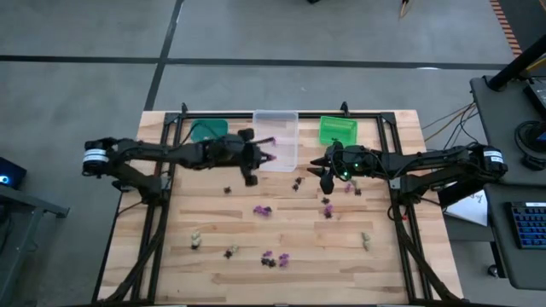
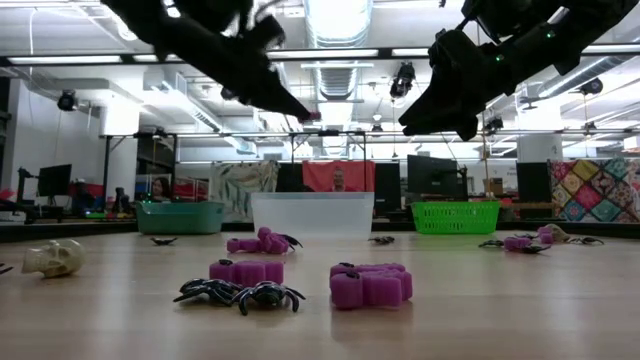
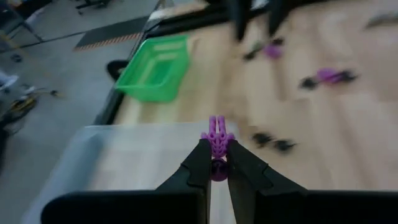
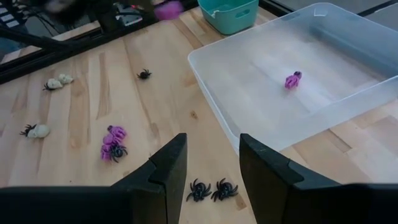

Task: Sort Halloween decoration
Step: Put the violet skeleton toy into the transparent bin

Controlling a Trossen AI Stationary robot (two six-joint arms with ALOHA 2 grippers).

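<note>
my left gripper (image 3: 216,163) is clamped on a small purple trinket (image 3: 217,138), which sticks out past the fingertips. in the high view this gripper (image 1: 271,159) hangs at the left edge of the clear bin (image 1: 286,119), and the trinket (image 1: 270,159) shows just over the bin's side. one purple piece (image 4: 293,79) already lies inside the clear bin (image 4: 348,106).

my right gripper (image 4: 212,163) holds nothing, its fingers parted above two black spiders (image 4: 211,189) on the wooden table (image 1: 222,226), near the clear bin's corner. in the high view it (image 1: 325,173) sits below the green bin (image 1: 338,130).

the teal bin (image 1: 207,130) stands left of the clear one. purple, black and pale beige trinkets lie scattered over the table, among them a purple cluster (image 1: 262,210) near the middle and a beige skull (image 2: 54,259) at the low view's left.
</note>
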